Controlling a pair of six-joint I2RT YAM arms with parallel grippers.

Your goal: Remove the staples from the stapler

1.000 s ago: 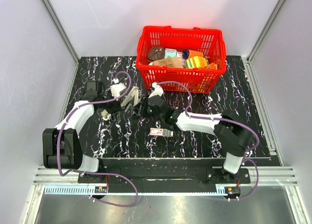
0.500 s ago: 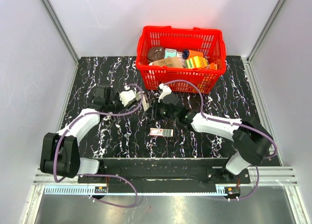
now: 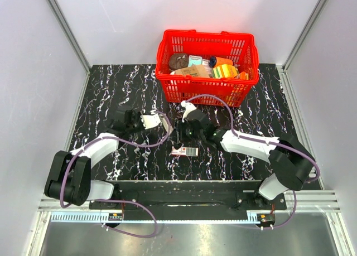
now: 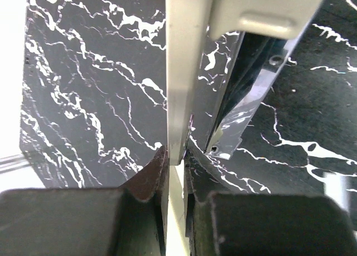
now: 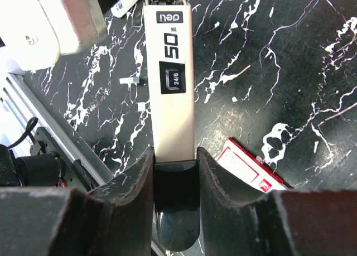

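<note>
On the black marbled worktop [image 3: 111,88], near its middle, both arms meet at the stapler [image 5: 174,100], which is held off the surface between them. Seen from above, the left end effector [image 3: 158,122] comes in from 9 o'clock. Its wrist view shows it clenched on a thin beige edge of the stapler, seen edge-on and running toward 12 o'clock, with no gap left between the fingers [image 4: 148,180] and that edge. Just at 3 o'clock of the beige edge, the bright metal magazine [image 4: 240,100] stands swung away from it at an angle.

From 3 o'clock comes the right end effector [image 3: 182,132]. It is clamped across the beige top of the stapler near its black end, a finger pressed to each long side. That top bears a printed "50" and a small "24/8" label.

Below it, two small metal bits [image 5: 131,80] lie loose on the worktop. A red and white staple box [image 3: 184,151] lies flat at 6 o'clock of the right end effector, apart from it. At 12 o'clock of the worktop stands a red basket [image 3: 167,49] holding mixed goods.
</note>
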